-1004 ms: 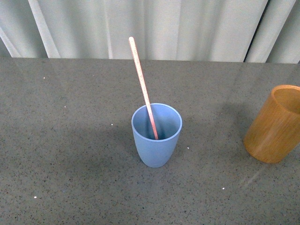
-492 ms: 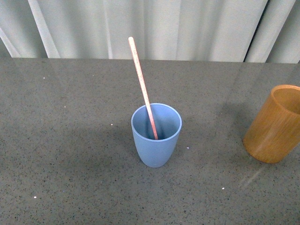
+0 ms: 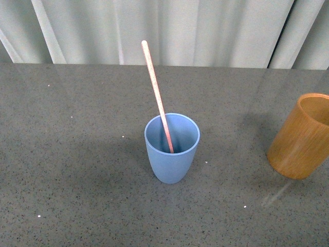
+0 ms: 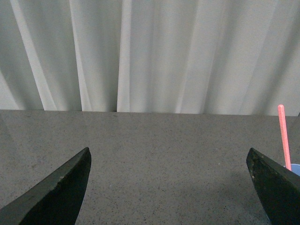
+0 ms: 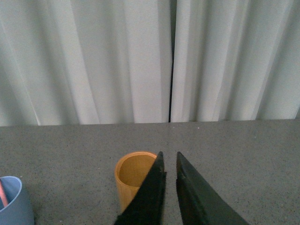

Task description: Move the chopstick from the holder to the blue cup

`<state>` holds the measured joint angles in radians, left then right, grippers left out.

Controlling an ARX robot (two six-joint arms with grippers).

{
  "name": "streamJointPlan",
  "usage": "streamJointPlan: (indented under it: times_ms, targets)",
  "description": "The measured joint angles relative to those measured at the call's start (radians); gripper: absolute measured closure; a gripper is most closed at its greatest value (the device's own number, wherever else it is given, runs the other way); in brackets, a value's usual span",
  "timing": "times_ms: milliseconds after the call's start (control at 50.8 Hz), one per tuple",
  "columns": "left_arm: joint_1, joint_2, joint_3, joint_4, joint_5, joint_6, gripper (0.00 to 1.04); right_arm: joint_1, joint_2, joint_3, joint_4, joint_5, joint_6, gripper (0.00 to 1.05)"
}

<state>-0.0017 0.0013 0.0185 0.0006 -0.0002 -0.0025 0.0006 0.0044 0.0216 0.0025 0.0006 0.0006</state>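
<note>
The long pink-salmon chopstick (image 3: 158,98) already leans toward 11 o'clock in the light-blue plastic cup (image 3: 171,149); keep your wide left claw (image 4: 171,187) and nearly closed, empty right claw (image 5: 169,187) clear.

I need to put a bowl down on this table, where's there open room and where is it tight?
Widest bare stretch: the grey table left of the blue cup, to the near and left edges. Also bare: the strip behind the cup up to the curtain, and the gap between it and the holder. Tightest at the right edge beside the holder; the chopstick leans back-left.
</note>
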Motion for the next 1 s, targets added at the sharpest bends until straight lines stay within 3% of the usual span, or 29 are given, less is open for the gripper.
streamJointPlan:
  times_ms: [551,1004]
  targets:
    - [0.000,0.000,0.000,0.000,0.000,0.000,0.07,0.000,0.000,0.000,0.000,0.001,0.001,0.08]
    - [0.000,0.000,0.000,0.000,0.000,0.000,0.07,0.000,0.000,0.000,0.000,0.001,0.001,0.10]
